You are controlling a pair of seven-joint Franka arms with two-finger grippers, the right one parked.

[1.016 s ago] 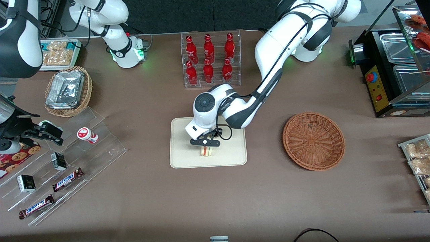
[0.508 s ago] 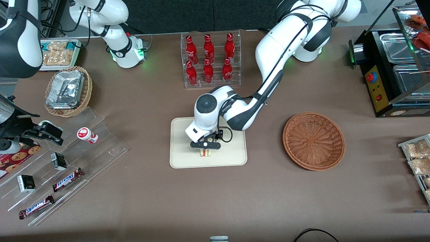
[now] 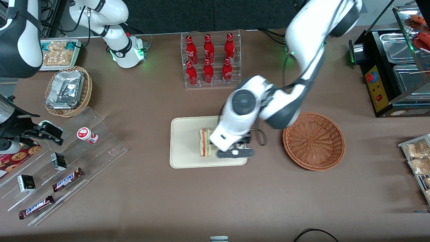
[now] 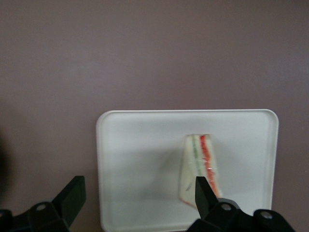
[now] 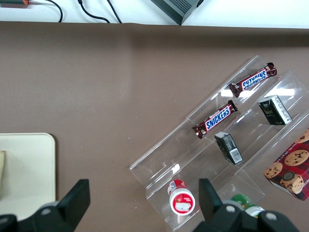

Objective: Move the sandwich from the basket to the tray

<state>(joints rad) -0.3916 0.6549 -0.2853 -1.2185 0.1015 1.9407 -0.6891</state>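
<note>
The sandwich [image 3: 205,142], a white bread wedge with a red-orange stripe, stands on its edge on the cream tray [image 3: 183,158]. It also shows in the left wrist view [image 4: 199,169] on the tray [image 4: 135,159]. My left gripper [image 3: 234,153] is open and empty, raised above the tray's edge toward the working arm's end, between the sandwich and the reddish-brown wicker basket [image 3: 313,140]. In the left wrist view its fingers [image 4: 72,195] stand wide apart with nothing between them. The basket holds nothing.
A clear rack of red bottles [image 3: 210,58] stands farther from the front camera than the tray. A tan basket with foil packs [image 3: 68,89] and a clear stepped stand with Snickers bars [image 3: 67,179] lie toward the parked arm's end. A black warmer [image 3: 393,67] stands toward the working arm's end.
The gripper let go of the sandwich, which now stands on its edge on the tray. The gripper has risen and moved toward the wicker basket.
</note>
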